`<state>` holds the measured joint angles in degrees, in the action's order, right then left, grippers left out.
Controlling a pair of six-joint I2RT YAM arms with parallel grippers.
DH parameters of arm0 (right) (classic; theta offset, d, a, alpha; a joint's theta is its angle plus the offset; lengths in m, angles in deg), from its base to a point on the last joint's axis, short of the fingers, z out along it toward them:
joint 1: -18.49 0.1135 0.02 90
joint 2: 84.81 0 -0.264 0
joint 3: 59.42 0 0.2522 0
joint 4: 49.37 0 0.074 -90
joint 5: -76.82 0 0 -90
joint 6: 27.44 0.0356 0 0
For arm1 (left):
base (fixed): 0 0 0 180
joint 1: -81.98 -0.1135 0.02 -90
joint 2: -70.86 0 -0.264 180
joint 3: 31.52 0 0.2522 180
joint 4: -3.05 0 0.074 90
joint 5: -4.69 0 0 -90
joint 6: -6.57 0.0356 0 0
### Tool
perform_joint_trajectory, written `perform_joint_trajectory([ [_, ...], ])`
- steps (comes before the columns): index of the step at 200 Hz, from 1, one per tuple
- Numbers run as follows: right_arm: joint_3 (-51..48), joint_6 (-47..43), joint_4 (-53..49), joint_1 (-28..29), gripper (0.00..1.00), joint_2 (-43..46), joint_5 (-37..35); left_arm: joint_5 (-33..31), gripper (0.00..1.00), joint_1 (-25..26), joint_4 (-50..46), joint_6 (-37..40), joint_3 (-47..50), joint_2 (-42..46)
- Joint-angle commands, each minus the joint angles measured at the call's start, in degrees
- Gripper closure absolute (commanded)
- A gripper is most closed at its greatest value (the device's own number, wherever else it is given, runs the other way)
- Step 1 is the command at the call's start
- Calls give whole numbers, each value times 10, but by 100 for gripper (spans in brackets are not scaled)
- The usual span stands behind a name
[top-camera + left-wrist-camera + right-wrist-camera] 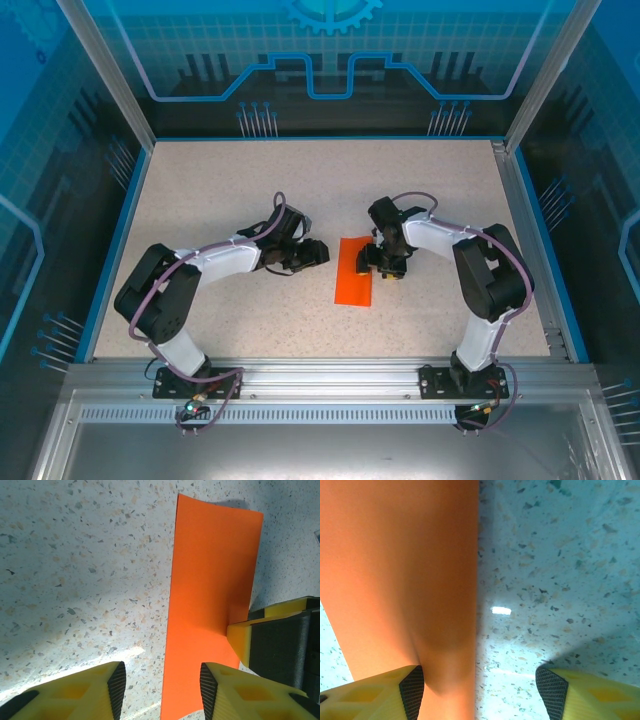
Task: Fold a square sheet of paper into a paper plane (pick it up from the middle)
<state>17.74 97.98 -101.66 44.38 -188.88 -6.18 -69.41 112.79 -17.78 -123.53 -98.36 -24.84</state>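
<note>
From above, the square sheet of paper (354,272) lies on the speckled table (200,190) between the two arms. It shows as a narrow orange oblong rather than a full square, so it is probably folded in half. The left gripper (316,252) sits just beside its left long edge, and the right gripper (382,262) is at its right edge, over the far half. In the left wrist view the left gripper (162,687) has its jaws spread, one pad over bare table and the other over the paper's near end, pinching nothing. A yellow fingertip (239,640) of the right gripper touches the opposite long edge. In the right wrist view the right gripper (480,690) also has its jaws spread wide. One pad is on or just above the orange sheet and the other is over bare table, with nothing clamped. The paper looks thin, light and limp. It will likely slide on the smooth table and crumple if pinched hard, and lying low it offers little lip to catch. The surest hold seems to be the middle of a long edge, with one pad pinning while the other works under.
</note>
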Motion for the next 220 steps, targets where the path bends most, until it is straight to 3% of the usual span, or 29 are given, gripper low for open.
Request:
perform_joint_trajectory([
  [1,-19,5,25,7,32,-37,-22,13,54,-1,-7,10,-9,-5],
  [81,-24,-2,24,7,32,-40,-29,42,63,-1,8,7,-15,-17],
  [101,-24,-2,24,7,32,-43,-30,52,73,0,17,2,-18,-24],
  [130,-26,0,26,7,32,-45,-32,63,100,1,29,-8,-23,-34],
  [220,-25,-1,27,7,32,-56,-32,82,100,26,32,-14,-81,-101],
])
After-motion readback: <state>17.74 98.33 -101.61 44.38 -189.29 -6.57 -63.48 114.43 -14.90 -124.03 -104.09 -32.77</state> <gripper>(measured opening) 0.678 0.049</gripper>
